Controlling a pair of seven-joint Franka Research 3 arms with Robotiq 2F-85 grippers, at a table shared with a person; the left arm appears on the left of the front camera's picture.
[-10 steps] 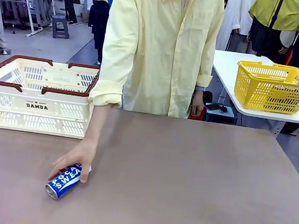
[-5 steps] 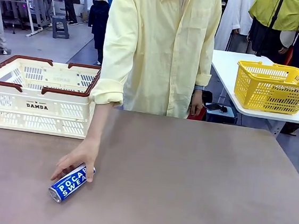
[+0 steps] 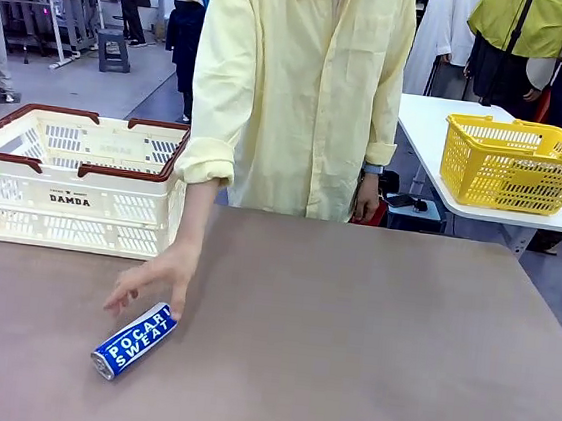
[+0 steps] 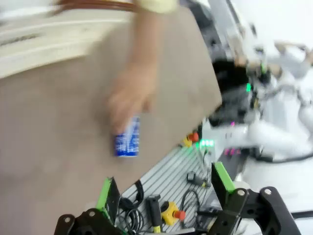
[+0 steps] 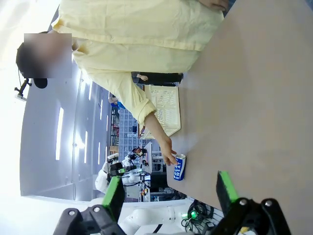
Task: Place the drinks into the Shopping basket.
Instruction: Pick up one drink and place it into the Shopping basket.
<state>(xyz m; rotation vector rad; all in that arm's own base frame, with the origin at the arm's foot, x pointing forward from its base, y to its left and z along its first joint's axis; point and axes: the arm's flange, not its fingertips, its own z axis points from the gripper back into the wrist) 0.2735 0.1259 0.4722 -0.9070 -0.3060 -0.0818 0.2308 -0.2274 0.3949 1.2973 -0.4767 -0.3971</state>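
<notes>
Lying on its side on the brown bench, a blue-and-white can marked "POCARI SWEAT" is seen near the left part of the front edge, with its silver top turned toward the front left corner. A person's hand is held low over the bench just behind the can, and its fingertips are at the can's far end, touching it or very close to it. The hand belongs to a person in a pale yellow shirt who stands at the far edge. The cream-white Shopping basket, with dark red-brown handles and the word "DAMDA" on its side, is set at the far left corner of the bench, behind the can and apart from it. In the left wrist view the left fingers are spread wide apart with nothing between them, and the can is seen past them, blurred, on the bench. In the right wrist view the right fingers are also spread wide apart and nothing is held. A yellow mesh basket is seen on a white table beyond the far right corner.
</notes>
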